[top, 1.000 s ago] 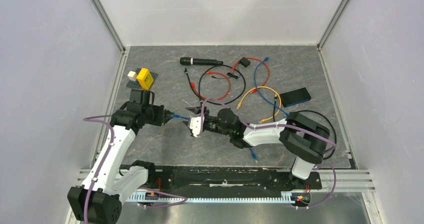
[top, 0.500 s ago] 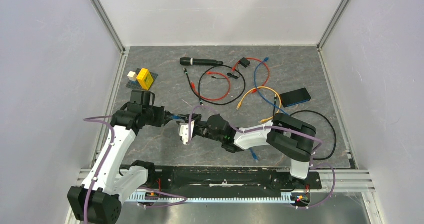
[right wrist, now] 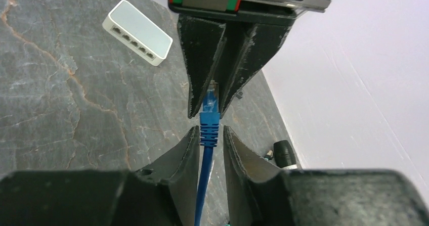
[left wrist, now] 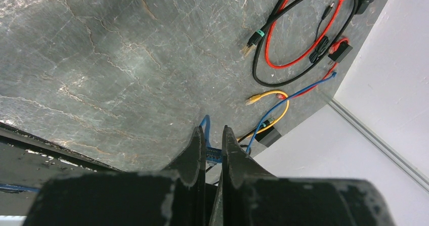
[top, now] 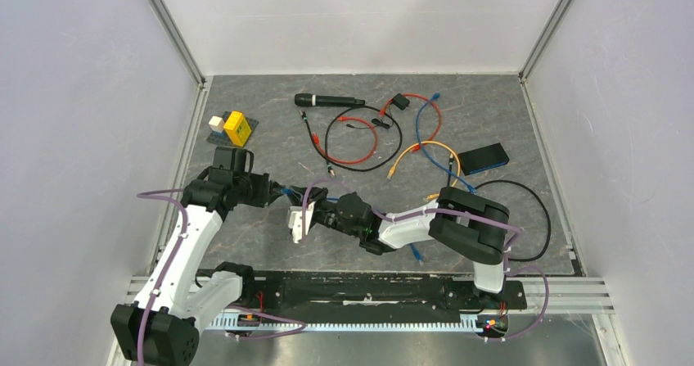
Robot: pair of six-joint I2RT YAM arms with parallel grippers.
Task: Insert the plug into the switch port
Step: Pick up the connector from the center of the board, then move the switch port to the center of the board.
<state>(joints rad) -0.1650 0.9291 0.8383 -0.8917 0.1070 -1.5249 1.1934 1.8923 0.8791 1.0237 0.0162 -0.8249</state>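
**Take the plug over squarely**

Judged a handover: close on the plug (right wrist: 210, 95) in line with its cable (right wrist: 202, 185) before the left gripper (right wrist: 208, 109) lets go. The left is clamped on the plug tip, above the bench (right wrist: 60, 109). The right gripper (right wrist: 209, 131) flanks it, fingers narrow; whether they pinch, I cannot tell. The switch (right wrist: 137, 30) lies flat, apart.

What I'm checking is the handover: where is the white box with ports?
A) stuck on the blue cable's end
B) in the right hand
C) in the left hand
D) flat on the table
D: the right wrist view shows the white box lying flat on the table, apart from the blue plug.
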